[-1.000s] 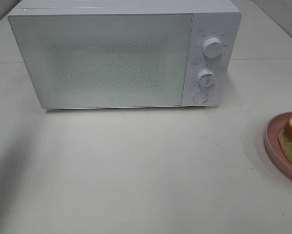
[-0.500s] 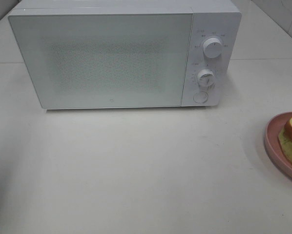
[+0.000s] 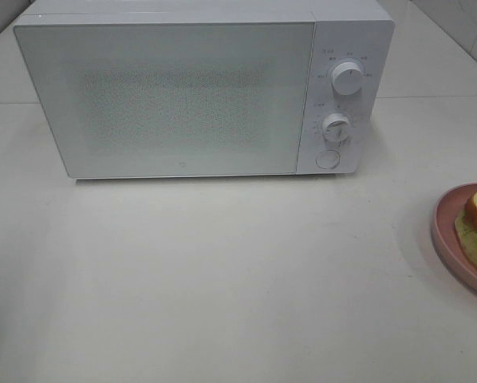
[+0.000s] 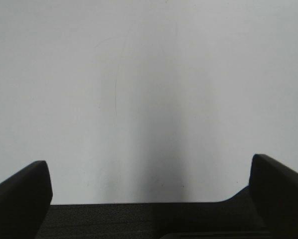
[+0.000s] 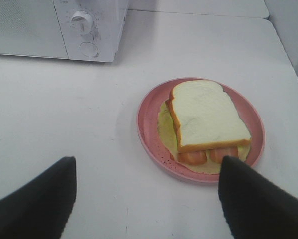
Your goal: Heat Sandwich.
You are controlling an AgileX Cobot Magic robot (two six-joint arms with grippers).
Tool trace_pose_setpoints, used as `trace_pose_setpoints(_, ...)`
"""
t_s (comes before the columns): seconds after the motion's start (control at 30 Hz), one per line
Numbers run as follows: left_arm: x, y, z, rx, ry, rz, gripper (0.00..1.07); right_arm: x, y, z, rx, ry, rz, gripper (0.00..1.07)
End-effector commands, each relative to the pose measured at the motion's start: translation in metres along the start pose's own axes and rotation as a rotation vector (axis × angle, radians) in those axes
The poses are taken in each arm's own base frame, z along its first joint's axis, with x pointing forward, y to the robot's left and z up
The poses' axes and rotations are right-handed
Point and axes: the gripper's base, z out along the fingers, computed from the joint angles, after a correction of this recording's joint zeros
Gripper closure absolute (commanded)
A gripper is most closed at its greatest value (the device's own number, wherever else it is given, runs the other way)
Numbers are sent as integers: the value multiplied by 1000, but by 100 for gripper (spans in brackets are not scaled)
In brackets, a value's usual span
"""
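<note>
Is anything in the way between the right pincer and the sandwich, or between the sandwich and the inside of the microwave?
Nothing visible lies between the open right pincer and the sandwich on its pink plate; only bare table separates them. The way into the microwave is blocked, though: its door is closed.

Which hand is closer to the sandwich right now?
Right. The right hand hangs open just short of the sandwich on its pink plate. The left hand, also open, sees only bare table.
</note>
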Motion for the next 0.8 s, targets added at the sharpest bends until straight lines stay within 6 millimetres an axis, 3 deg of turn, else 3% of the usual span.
trace_pose_setpoints(0.03,14,0,3,-3,-17,-1,5,2,-1,-3,9,-35,-6,31)
trace_pose_setpoints(0.1,15,1,-6,-23,-151,16,5,2,-1,-3,9,-35,-7,31)
trace_pose_setpoints(0.43,44,0,-29,-41,-352,37,5,2,-1,-3,9,-35,-7,31)
trace_pose_setpoints(0.8,62,-2,-43,-38,-499,48,5,2,-1,-3,9,-35,-7,31)
